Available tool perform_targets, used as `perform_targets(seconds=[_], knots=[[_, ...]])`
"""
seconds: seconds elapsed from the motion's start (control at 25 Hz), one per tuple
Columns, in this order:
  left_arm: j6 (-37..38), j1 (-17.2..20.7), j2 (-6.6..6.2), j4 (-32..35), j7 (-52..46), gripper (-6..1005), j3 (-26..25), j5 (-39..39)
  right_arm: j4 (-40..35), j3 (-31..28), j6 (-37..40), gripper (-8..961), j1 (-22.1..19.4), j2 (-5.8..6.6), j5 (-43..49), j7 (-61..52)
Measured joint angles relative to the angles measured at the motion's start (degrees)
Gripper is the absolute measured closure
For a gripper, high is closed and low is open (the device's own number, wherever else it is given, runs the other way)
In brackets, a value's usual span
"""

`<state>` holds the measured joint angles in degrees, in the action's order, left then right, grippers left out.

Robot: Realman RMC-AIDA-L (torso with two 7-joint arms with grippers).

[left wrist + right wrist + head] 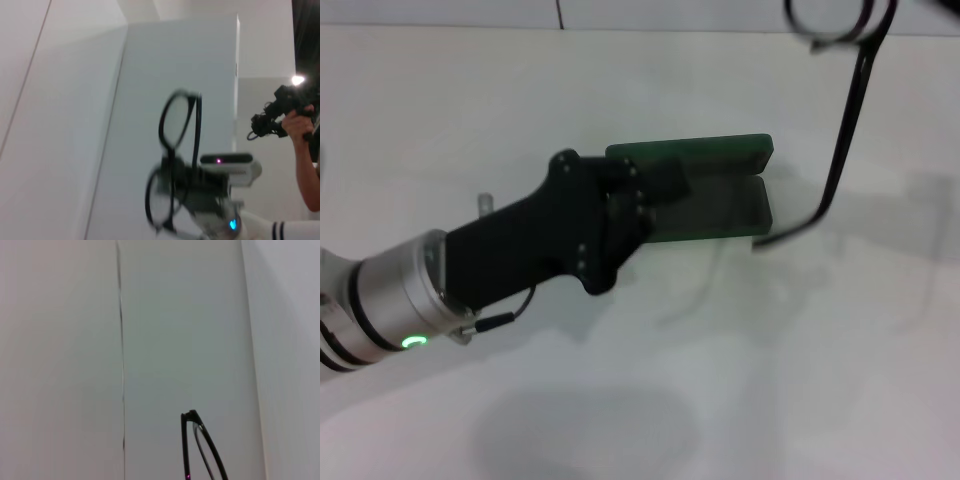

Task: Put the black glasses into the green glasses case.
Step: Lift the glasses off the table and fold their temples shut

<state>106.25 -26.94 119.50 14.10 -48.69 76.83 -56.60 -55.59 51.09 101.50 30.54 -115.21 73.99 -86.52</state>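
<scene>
Reaching in from the lower left of the head view, the left arm's silver forearm and black wrist angle up and to the right, ending at the left gripper [655, 195]. Its fingers [670, 182] are over the near end of the green glasses case [720, 190]; whether they are clamped on it, merely resting there or clear of it I cannot tell. That case lies open on the white worktop [770, 380], its lid folded back toward the far side.

High at the far right, the black glasses [845, 130] hang in the air, well clear of the worktop, one long temple arm dangling down beside the case's right end. From the left wrist view they are held by the right gripper [192, 182], fingers closed on the frame between the lenses.

Bare worktop spreads in front of and to the right of the case. A person's hand [300, 120] holding a dark device shows at the far edge of the left wrist view.
</scene>
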Motion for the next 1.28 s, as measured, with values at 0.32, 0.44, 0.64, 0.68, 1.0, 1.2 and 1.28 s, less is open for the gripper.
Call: perform_targets(seconds=[0.32, 0.44, 0.64, 0.68, 1.0, 1.2, 1.28], knots=[[3.23, -4.01, 1.02, 1.08, -0.24, 958, 2.03, -7.84, 12.17, 4.77, -3.73, 913, 6.87, -0.69, -7.65, 10.75], [3.95, -5.34, 1.00, 1.10, -0.18, 957, 4.87, -5.12, 19.09, 6.46, -6.23, 913, 10.66, -0.61, -7.51, 14.36], [4.51, -4.79, 0.68, 0.96, -0.37, 957, 5.27, -0.56, 20.61, 12.54, -9.39, 912, 11.62, -0.70, -7.45, 16.89], [4.47, -4.54, 0.66, 0.89, -0.40, 957, 5.25, 0.29, 20.56, 14.17, -10.05, 912, 11.59, -0.72, -7.46, 17.22], [4.23, -2.45, 0.60, 0.54, -0.83, 958, 4.89, 4.87, 20.08, 19.51, -12.75, 911, 11.27, -0.72, -7.24, 17.86], [4.22, -2.08, 0.59, 0.27, -1.06, 957, 4.90, 6.30, 20.03, 21.26, -13.17, 910, 11.30, -0.78, -4.48, 17.89], [4.22, -2.03, 0.60, 0.22, -1.21, 957, 4.90, 6.47, 20.07, 22.22, -13.25, 910, 11.31, -0.83, -3.87, 17.90]])
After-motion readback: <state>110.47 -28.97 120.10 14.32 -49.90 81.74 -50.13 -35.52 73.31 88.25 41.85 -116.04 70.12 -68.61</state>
